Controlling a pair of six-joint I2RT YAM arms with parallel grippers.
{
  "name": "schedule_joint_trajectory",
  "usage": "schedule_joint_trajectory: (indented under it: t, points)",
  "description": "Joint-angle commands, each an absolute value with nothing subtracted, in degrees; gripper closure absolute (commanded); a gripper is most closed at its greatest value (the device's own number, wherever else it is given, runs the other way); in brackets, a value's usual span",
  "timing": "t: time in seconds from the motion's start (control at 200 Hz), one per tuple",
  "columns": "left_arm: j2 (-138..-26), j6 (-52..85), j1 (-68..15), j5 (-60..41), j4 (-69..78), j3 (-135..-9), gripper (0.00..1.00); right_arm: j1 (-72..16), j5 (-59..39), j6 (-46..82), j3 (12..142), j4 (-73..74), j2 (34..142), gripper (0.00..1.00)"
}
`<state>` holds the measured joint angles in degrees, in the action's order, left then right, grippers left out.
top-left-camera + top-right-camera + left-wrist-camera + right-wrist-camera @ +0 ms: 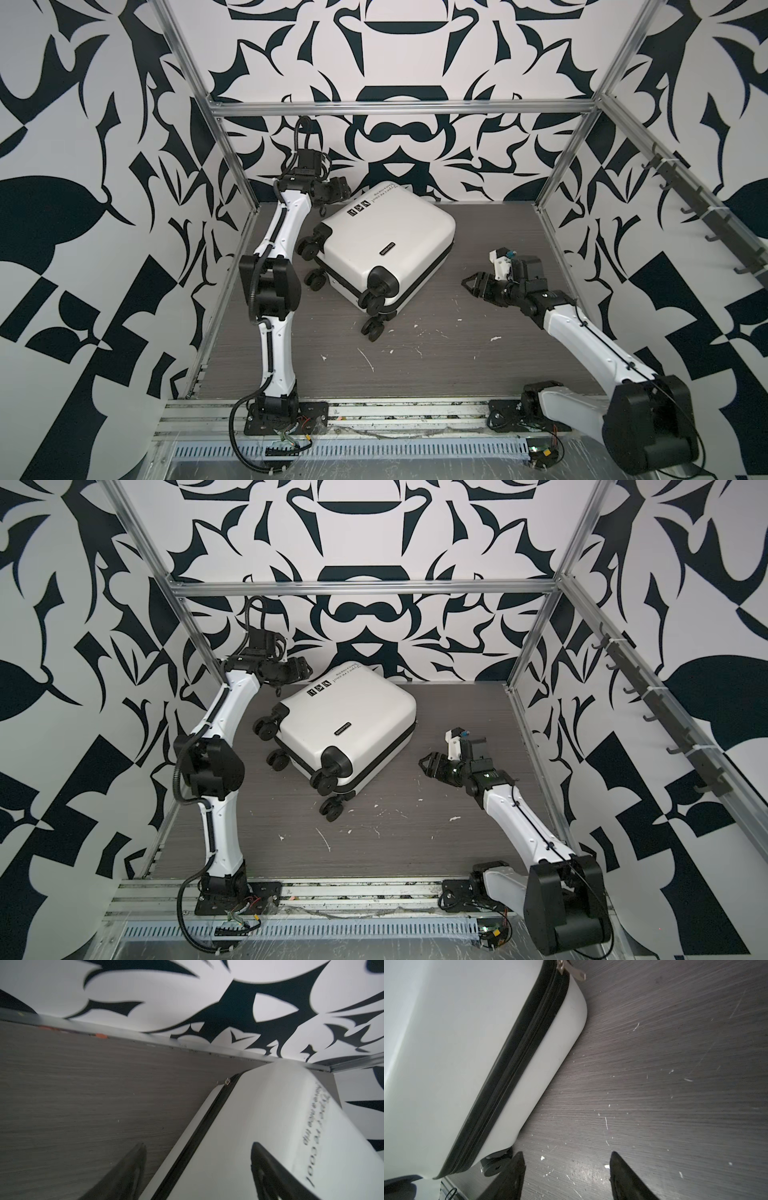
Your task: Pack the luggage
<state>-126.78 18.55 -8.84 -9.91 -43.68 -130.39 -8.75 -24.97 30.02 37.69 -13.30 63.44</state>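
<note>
The luggage (386, 245) (349, 725) is a white hard-shell suitcase lying shut and flat mid-table, its black wheels (374, 305) toward the front. My left gripper (197, 1147) (345, 193) is at its far left corner and open. One finger (124, 1174) hangs over the table and the other over the white shell, with the black zipper seam (199, 1136) between them. My right gripper (566, 1155) (471, 284) is open and empty, low over the table to the suitcase's right. A metal zipper pull (577, 972) hangs at the far end of that side's seam.
The grey wood-grain table (457, 365) carries white specks and scratches. Aluminium frame posts and patterned walls enclose it on three sides. A rail of dark hooks (706, 216) runs along the right wall. Both arm bases are bolted at the front edge.
</note>
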Motion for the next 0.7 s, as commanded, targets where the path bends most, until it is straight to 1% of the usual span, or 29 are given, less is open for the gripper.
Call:
schedule_joint_trajectory:
  t: [0.0, 0.095, 0.15, 0.32, 0.495, 0.695]
  points:
    - [-130.7, 19.4, -9.1, -15.1, -50.3, -138.8, 0.19, -9.1, -24.1, 30.1, 35.7, -14.7, 59.6, 0.34]
    - [-134.5, 19.0, -9.2, -21.5, -52.5, -144.2, 0.20, -9.1, -22.8, 28.8, 34.4, -17.0, 57.3, 0.34]
    - [-134.6, 19.0, -9.6, -25.4, -51.1, -142.7, 0.21, -9.1, -22.4, 28.1, 34.1, -18.0, 56.2, 0.34]
    - [-135.7, 18.8, -12.3, -32.6, -49.2, -140.6, 0.22, -9.1, -21.5, 27.3, 32.8, -19.3, 54.4, 0.33]
    - [-137.9, 19.0, -15.8, -36.8, -49.3, -140.2, 0.22, -9.1, -20.6, 27.2, 32.3, -20.2, 53.2, 0.33]
    - [-139.7, 19.2, -19.6, -40.5, -49.1, -139.4, 0.23, -8.6, -18.3, 25.9, 31.8, -21.7, 50.2, 0.29]
